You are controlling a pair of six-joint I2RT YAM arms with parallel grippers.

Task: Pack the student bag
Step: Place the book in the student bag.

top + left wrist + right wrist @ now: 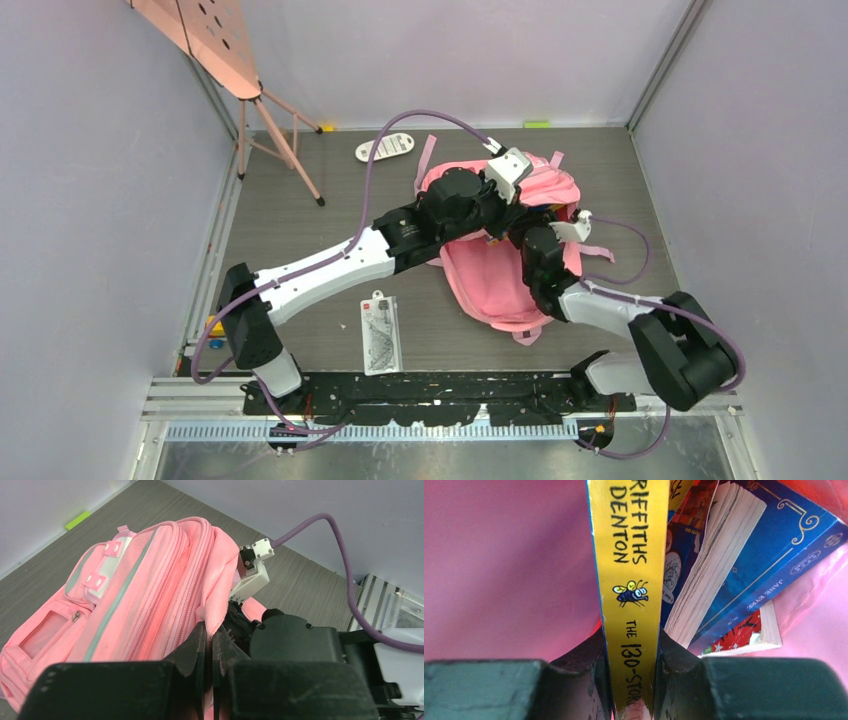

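The pink student bag [500, 285] lies in the middle of the table, its opening to the front. My left gripper [209, 635] is shut on the pink fabric edge of the bag's opening [220, 595] and holds it up. My right gripper [631, 660] is inside the bag, shut on a yellow-spined book [631, 580]. Beyond it lie a blue book [749, 565] and another book with a red starred cover [749, 630], all against the pink lining. In the top view both grippers meet at the bag's mouth [545, 215].
A flat packaged item [380, 332] lies on the table near the front. A white oblong object [385, 149] lies at the back. A pink stand on legs [270, 130] is at the back left. Walls enclose the table.
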